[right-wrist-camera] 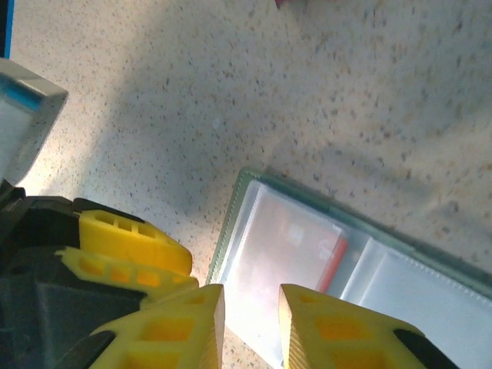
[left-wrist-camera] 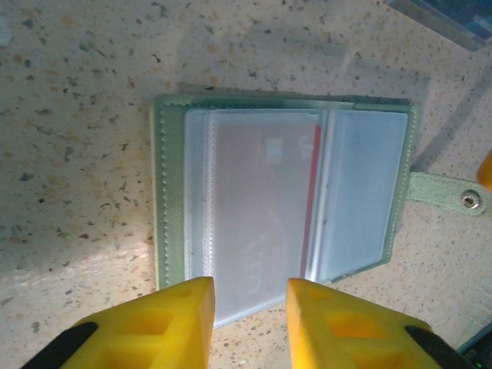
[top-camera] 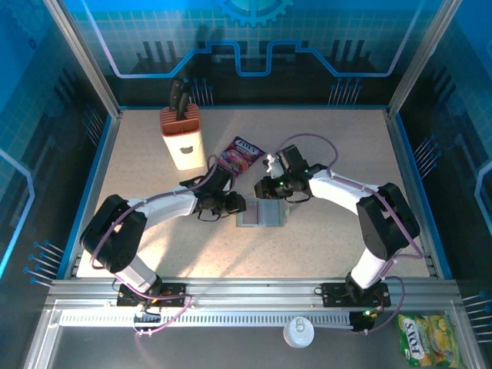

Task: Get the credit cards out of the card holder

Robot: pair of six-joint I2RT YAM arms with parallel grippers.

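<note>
The card holder [top-camera: 261,214] lies open mid-bench [top-camera: 330,246], a red card [left-wrist-camera: 314,192] in its clear sleeve [left-wrist-camera: 361,192], with the left claw [top-camera: 233,204] at its 9 o'clock and the right claw [top-camera: 270,187] at 12, both slightly parted, visibly gripping nothing.

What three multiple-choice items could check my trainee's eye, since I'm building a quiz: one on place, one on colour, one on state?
1. Where is the wallet? A on the table; B in a drawer; C on a shelf.
2. What colour is the card in the clear sleeve? A blue; B red; C green.
3. How is the wallet? A snapped shut; B open flat; C standing on edge.
Answers: 1 A, it lies on the speckled table; 2 B, red shows through the sleeve; 3 B, its inner panels face up, strap unfastened.
</note>
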